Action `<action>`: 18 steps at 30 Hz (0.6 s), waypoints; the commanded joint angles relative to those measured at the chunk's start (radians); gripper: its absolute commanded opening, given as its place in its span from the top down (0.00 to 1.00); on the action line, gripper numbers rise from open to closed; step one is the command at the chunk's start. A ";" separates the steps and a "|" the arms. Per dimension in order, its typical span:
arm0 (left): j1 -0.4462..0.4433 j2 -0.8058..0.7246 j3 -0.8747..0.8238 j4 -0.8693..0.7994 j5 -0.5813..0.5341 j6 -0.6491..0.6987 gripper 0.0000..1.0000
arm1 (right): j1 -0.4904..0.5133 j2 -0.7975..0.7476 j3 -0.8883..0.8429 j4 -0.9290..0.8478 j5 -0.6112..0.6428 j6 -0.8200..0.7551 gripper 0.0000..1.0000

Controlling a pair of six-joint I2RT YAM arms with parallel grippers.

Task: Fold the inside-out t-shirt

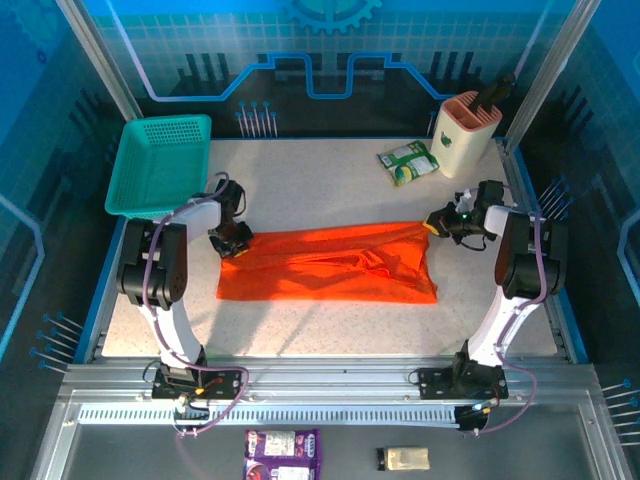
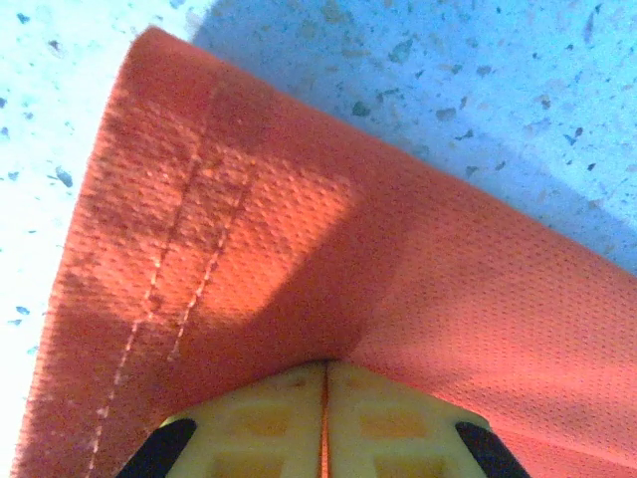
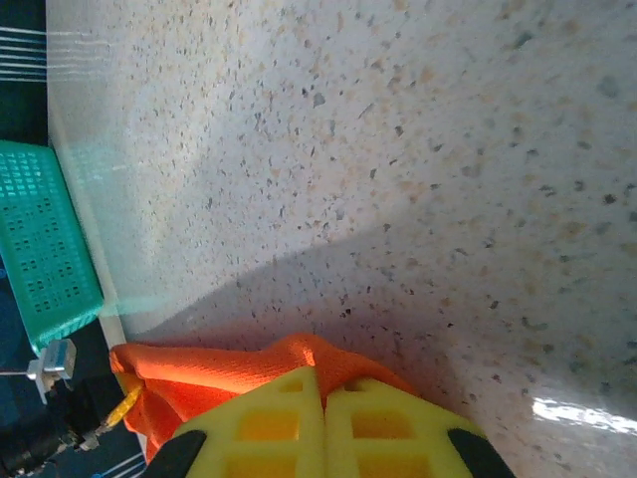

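Nearest to us, a purple packet (image 1: 283,447) lies below the metal rail, and just past it the two arms rise from their bases at the near edge of the pale speckled table (image 1: 330,335). They reach inward to the bright orange short-sleeved t-shirt of thin plain cloth (image 1: 330,268). It lies across the middle of the table as a long band running left to right. The left gripper (image 1: 235,247) sits at the band's far left corner. From its wrist camera we see its yellow fingers pressed together with a thin line of orange cloth pinched between them. The right gripper (image 1: 437,226) sits at the far right corner, its yellow fingers likewise closed, with a bunched tip of the shirt caught at their ends. We judge that the step in hand is the grasp of the two far corners, now made. The next move probably calls for both arms to lift together and carry that far edge toward the near edge at an even height, keeping the cloth taut so it does not sag or slip out. The shirt looks mostly flat, with a knot of wrinkles right of centre. Up close we see a dotted weave and a double row of stitching beside one edge. Farther back, a teal plastic mesh basket (image 1: 160,165) rests at the far left corner, a green and white packet (image 1: 408,163) lies on the table, and a beige slotted holder (image 1: 466,133) stands at the far right.
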 commanded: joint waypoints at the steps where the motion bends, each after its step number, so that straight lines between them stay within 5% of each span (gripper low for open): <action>1: 0.030 0.020 -0.043 -0.017 -0.050 -0.018 0.91 | -0.023 0.024 0.003 0.048 0.026 0.030 1.00; 8: -0.004 -0.085 0.005 -0.021 0.042 0.006 0.82 | -0.013 -0.093 0.027 -0.055 0.051 -0.002 0.69; 13: -0.027 -0.164 0.049 -0.097 0.054 0.031 0.78 | 0.038 -0.300 -0.015 -0.224 0.173 -0.074 0.68; 18: -0.061 -0.181 0.014 -0.127 0.087 0.049 0.85 | 0.216 -0.450 -0.105 -0.338 0.219 -0.113 0.68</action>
